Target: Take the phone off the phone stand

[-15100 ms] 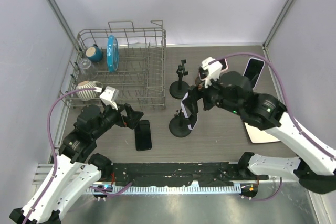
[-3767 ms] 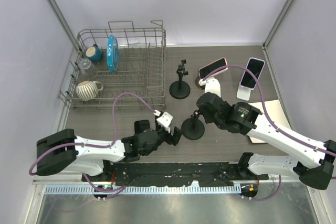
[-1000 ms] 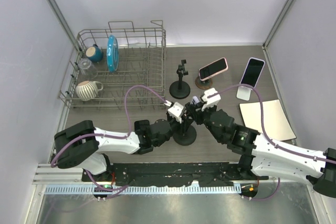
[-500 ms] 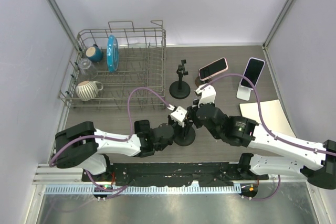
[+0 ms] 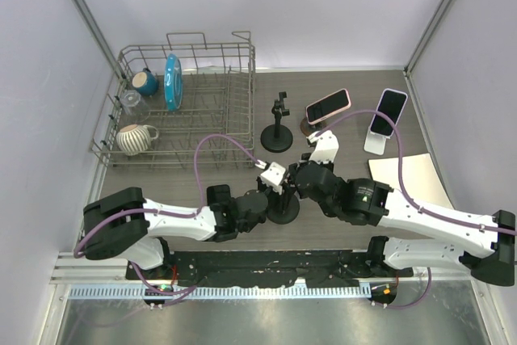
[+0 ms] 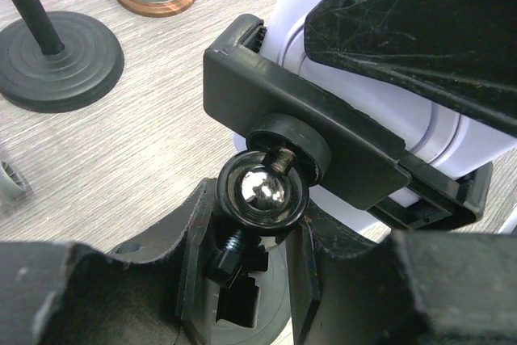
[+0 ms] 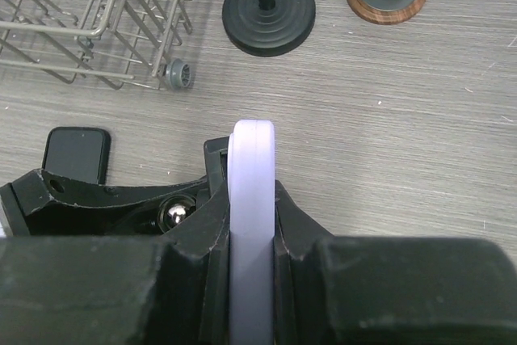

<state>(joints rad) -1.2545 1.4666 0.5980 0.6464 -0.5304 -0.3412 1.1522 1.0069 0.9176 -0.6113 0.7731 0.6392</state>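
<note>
A phone in a pale lavender case [image 7: 251,224] stands on edge in the black clamp [image 6: 307,131] of the phone stand [image 5: 283,208]. My right gripper [image 7: 251,199] is shut on the phone, one finger pressed on each face, just right of the stand's top [image 5: 300,177]. Low at the stand, my left gripper [image 6: 257,217] is shut on the stand's neck just under the shiny ball joint [image 6: 260,191]. The phone's screen is hidden.
Back left stands a wire dish rack [image 5: 186,103]. Behind the arms are an empty black stand [image 5: 277,136], a pink-cased phone on a wooden base [image 5: 327,107] and another phone on a white stand [image 5: 388,115]. A black phone [image 7: 75,155] lies flat nearby.
The right arm's gripper has moved down and closed on the phone. The left arm has moved from near the flat black phone to grip the stand.
</note>
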